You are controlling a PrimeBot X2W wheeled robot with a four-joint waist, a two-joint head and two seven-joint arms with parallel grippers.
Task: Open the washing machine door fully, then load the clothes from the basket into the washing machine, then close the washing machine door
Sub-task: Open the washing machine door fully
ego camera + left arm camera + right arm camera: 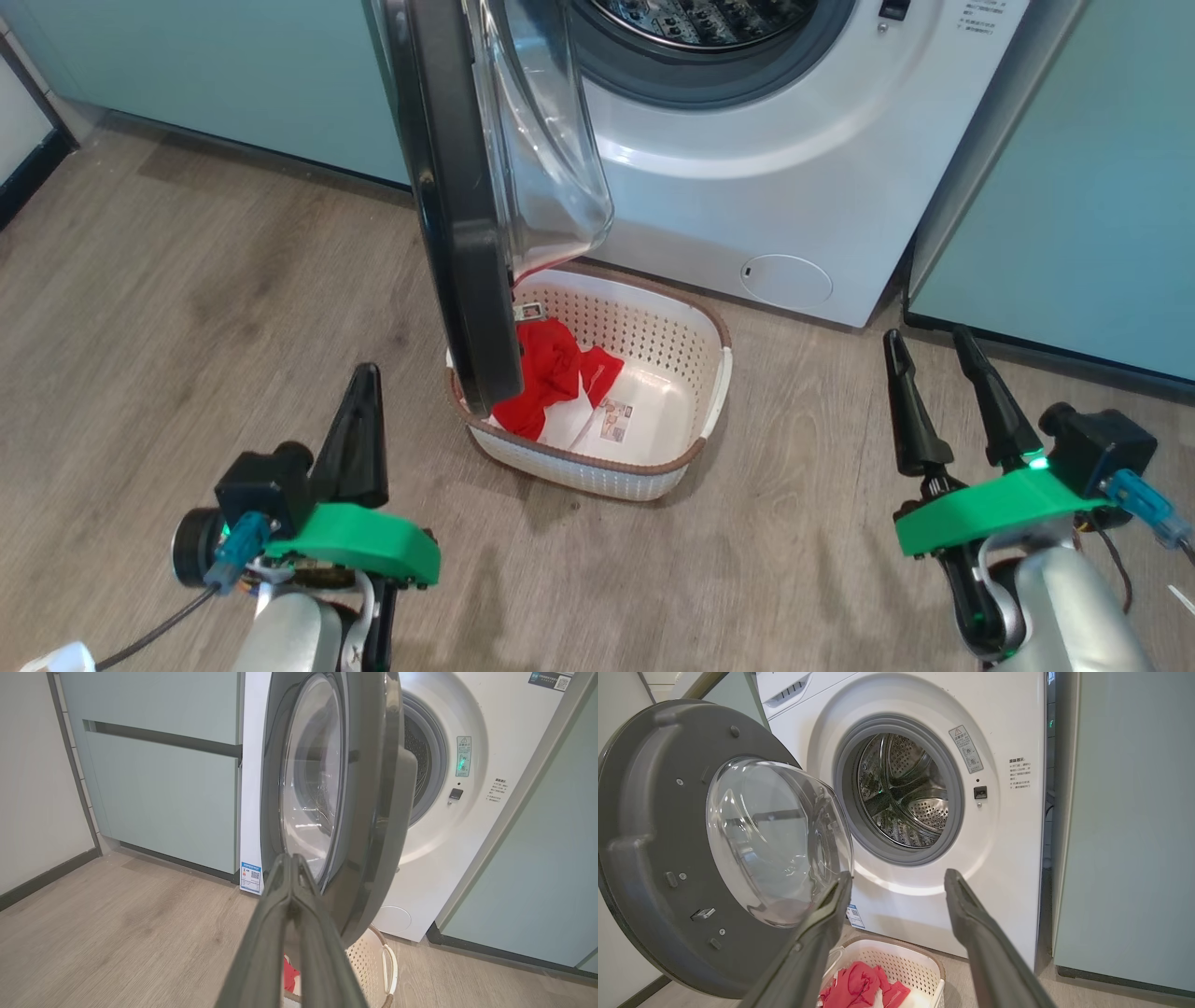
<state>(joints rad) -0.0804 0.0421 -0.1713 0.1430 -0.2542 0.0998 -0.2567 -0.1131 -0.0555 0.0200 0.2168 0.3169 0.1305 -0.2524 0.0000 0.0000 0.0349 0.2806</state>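
The white washing machine (747,187) stands at the top of the head view, and its steel drum (906,793) holds nothing. The washing machine door (457,233) stands swung out edge-on toward me, and its glass bowl hangs over the basket (719,373) on the floor. The red clothes (546,373) lie in the basket's left half, partly hidden behind the door's lower edge. My left gripper (367,373) is shut on nothing, low and left of the door (369,812), apart from it. My right gripper (929,334) is open to the right of the basket.
Pale teal cabinets (233,75) flank the machine on the left and on the right (1074,187). Wood floor (187,327) spreads around the basket. A dark skirting (28,177) runs along the far left wall.
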